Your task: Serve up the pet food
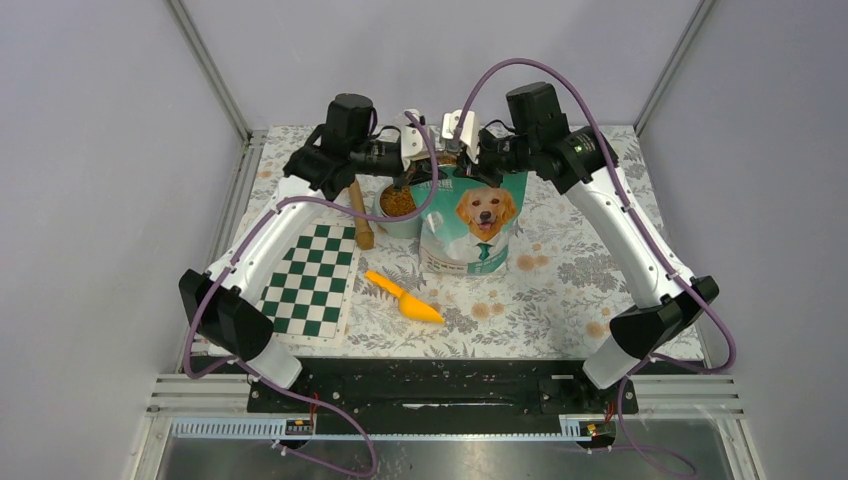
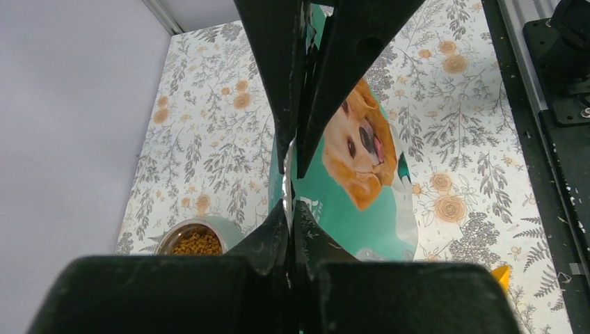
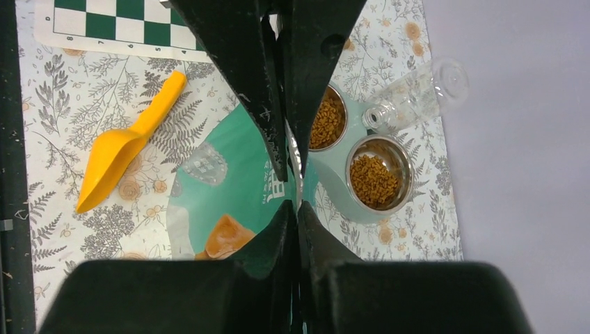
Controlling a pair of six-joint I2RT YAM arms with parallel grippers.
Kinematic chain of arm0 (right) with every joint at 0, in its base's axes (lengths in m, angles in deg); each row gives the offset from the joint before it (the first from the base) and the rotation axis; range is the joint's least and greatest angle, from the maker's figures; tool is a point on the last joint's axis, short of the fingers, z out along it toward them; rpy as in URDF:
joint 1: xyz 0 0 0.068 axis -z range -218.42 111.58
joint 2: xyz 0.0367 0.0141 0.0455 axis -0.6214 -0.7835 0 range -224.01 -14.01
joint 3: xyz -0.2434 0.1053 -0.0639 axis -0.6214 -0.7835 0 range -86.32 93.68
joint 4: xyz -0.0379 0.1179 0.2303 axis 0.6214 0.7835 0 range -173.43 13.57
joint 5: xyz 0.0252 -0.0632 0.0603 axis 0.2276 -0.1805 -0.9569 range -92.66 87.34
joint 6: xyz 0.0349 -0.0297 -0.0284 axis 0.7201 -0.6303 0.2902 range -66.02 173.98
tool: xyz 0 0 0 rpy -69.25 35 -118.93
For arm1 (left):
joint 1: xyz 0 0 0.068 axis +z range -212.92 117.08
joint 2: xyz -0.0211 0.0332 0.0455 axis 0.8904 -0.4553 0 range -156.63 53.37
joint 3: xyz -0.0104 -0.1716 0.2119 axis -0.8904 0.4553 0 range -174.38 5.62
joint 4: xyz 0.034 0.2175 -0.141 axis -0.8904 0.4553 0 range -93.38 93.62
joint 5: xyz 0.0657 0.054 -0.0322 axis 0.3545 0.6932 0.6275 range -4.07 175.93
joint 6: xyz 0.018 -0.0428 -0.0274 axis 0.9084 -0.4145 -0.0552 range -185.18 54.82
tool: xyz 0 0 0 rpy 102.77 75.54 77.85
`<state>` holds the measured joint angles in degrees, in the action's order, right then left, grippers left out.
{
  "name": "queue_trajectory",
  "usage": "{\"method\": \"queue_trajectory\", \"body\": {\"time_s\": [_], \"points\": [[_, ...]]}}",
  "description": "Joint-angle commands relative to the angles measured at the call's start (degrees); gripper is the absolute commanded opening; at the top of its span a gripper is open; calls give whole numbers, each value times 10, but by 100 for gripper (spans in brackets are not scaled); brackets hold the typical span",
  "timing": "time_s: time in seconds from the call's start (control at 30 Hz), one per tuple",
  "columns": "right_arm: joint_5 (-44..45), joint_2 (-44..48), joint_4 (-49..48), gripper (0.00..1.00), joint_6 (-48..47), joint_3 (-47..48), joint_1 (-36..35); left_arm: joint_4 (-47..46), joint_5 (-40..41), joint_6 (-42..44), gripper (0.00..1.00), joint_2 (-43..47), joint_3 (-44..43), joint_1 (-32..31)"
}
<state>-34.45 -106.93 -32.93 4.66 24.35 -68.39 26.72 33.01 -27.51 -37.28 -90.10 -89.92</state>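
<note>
Bright even light, soft shadows; wrist views: near black fingers (image 2: 278, 83) blurred.

Left arm (image 1: 262, 240) and right arm (image 1: 625, 235): white tubular links, black joint housings, black shoulder blocks. Purple cable (image 1: 500, 68) ran along each, looping high over wrists. Tiny green light (image 1: 579, 148) glowed on right forearm. Left end effector (image 2: 291, 188) and right end effector (image 3: 292, 184) had matte black wedge fingers, pale-specked, one round recess each.
</note>
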Motion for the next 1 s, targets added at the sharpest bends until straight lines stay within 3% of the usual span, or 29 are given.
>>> {"method": "queue_trajectory", "body": {"time_s": [0.0, 0.4, 0.6, 0.97], "points": [[196, 54, 109, 8, -29, -11, 57, 61, 51, 26, 0, 50, 7, 73], [213, 101, 88, 1, -36, -63, 106, 81, 64, 39, 0, 54, 20, 80], [214, 123, 68, 7, -33, -87, 136, 84, 52, 33, 0, 54, 22, 81], [231, 135, 53, 9, -35, -101, 149, 83, 61, 38, 0, 59, 32, 82]]}}
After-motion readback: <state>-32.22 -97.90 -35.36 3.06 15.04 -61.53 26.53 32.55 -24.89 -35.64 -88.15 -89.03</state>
